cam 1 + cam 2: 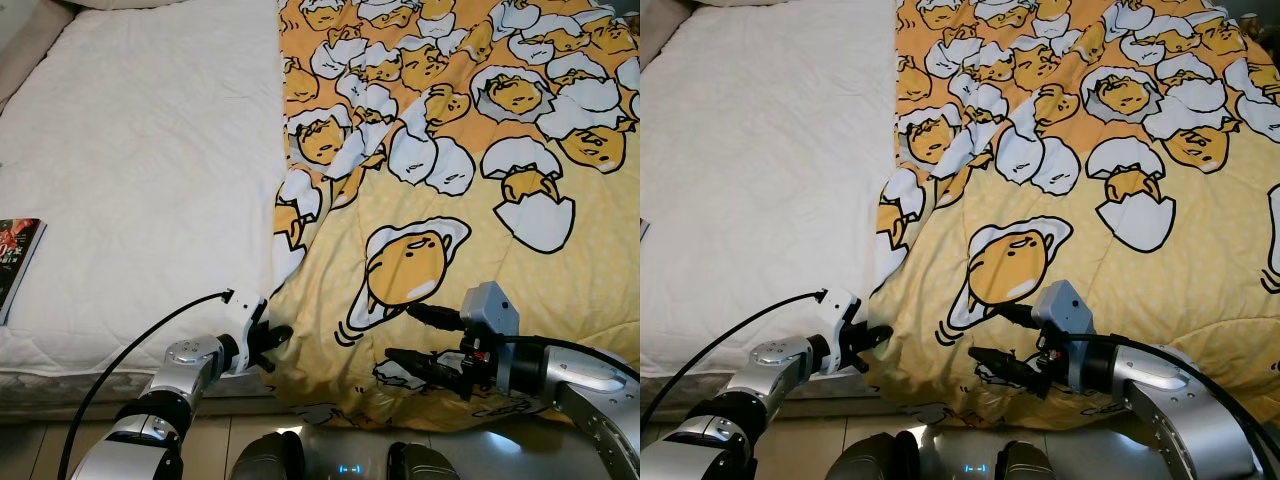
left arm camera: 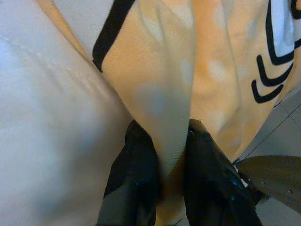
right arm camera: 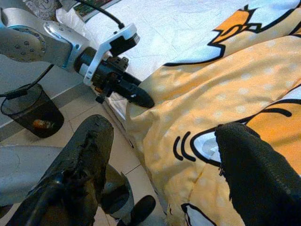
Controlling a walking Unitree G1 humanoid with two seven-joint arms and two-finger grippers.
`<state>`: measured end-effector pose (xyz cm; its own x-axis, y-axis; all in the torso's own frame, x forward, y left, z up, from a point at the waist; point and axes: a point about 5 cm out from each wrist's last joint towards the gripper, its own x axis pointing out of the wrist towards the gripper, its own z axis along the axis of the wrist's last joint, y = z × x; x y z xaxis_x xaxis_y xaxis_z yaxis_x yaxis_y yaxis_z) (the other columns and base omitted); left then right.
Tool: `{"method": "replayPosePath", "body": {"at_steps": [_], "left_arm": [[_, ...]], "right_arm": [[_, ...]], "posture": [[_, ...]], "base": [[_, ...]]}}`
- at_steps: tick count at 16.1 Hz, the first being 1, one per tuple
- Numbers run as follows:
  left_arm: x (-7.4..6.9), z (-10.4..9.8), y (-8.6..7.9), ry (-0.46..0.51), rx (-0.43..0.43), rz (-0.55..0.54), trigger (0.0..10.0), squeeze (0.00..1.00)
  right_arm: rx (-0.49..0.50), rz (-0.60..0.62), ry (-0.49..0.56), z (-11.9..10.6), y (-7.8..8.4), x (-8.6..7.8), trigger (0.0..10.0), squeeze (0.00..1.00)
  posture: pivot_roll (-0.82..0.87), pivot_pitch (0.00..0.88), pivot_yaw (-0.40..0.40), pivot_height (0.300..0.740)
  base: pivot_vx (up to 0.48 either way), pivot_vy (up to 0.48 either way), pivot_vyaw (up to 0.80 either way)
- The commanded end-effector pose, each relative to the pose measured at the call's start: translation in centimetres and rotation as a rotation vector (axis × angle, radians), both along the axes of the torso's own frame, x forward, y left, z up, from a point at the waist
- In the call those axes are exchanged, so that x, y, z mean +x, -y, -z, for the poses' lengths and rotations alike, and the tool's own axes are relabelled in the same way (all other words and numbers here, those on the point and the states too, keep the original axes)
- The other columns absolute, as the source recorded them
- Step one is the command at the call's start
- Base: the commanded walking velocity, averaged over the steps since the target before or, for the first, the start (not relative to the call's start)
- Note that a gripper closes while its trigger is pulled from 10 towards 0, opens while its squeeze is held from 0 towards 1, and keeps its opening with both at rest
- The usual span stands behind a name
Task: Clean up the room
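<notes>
A yellow blanket printed with egg cartoons covers the right half of the bed and hangs over its near edge. My left gripper is shut on the blanket's near left corner, a fold of cloth pinched between its black fingers. My right gripper stands open just above the blanket's near edge, one finger over the cloth and the other finger out past the edge, with nothing held.
The bare white mattress takes the left half of the bed. A book lies at its left edge. A black mesh bin stands on the tiled floor beside the bed.
</notes>
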<state>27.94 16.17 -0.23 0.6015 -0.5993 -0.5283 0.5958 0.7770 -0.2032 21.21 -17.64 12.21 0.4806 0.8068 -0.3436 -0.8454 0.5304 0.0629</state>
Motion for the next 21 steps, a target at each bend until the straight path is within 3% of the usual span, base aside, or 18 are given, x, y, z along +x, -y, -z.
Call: {"method": "replayPosePath", "body": {"at_steps": [1,6,8,10,14,16,17,18,19,21], "left_arm": [[-0.9,0.8,-1.1,-0.03,0.063,0.001,0.0,0.0],[-1.2,1.0,-1.6,-0.037,0.068,-0.027,0.0,0.0],[-3.0,2.5,-2.7,-0.138,0.184,0.043,0.0,0.0],[-3.7,3.0,-3.0,-0.175,0.203,0.055,0.0,0.0],[-4.8,3.7,-2.3,-0.254,0.178,0.122,0.0,0.0],[-4.7,3.7,-2.0,-0.245,0.186,0.122,0.0,0.0],[-4.2,3.6,-2.2,-0.212,0.228,0.087,4.9,0.0],[-3.7,3.3,-2.2,-0.182,0.219,0.045,10.0,0.82],[-3.2,3.0,-2.3,-0.158,0.213,0.01,10.0,1.0],[-3.2,2.6,-3.2,-0.131,0.17,-0.041,10.0,1.0]], "right_arm": [[0.0,0.019,0.012,0.1,0.2,0.2,10.0,0.0],[0.005,0.045,0.036,0.3,0.2,0.6,10.0,0.0],[0.0,0.069,0.04,0.8,0.3,0.5,10.0,0.0],[-0.002,0.075,0.043,0.9,0.3,0.5,10.0,0.0],[-0.032,0.082,0.066,1.3,0.4,1.0,10.0,0.0],[-0.042,0.086,0.075,1.4,0.5,1.3,10.0,0.0],[-0.042,0.088,0.08,1.4,0.5,1.5,10.0,0.0],[-0.047,0.091,0.087,1.4,0.5,1.6,10.0,0.0],[-0.049,0.097,0.088,1.4,0.6,1.7,10.0,0.0],[-0.043,0.119,0.078,1.8,0.7,1.7,10.0,0.0]], "posture": [[-0.08,0.091,0.118,0.74],[-0.08,0.046,0.127,0.74],[-0.09,0.0,0.122,0.74],[-0.09,0.0,0.12,0.74],[-0.11,0.0,0.119,0.74],[-0.11,0.0,0.115,0.74],[-0.11,0.0,0.115,0.74],[-0.11,0.0,0.111,0.74],[-0.11,0.0,0.11,0.74],[-0.1,0.0,0.105,0.74]], "base": [[0.0,0.0,0.0],[0.0,0.0,0.0],[0.0,0.0,0.0],[0.0,0.0,0.0],[0.0,0.0,0.0],[0.0,0.0,0.0],[0.0,0.0,0.0],[0.0,0.0,0.0],[0.0,0.0,0.0],[0.0,0.0,0.0]]}}
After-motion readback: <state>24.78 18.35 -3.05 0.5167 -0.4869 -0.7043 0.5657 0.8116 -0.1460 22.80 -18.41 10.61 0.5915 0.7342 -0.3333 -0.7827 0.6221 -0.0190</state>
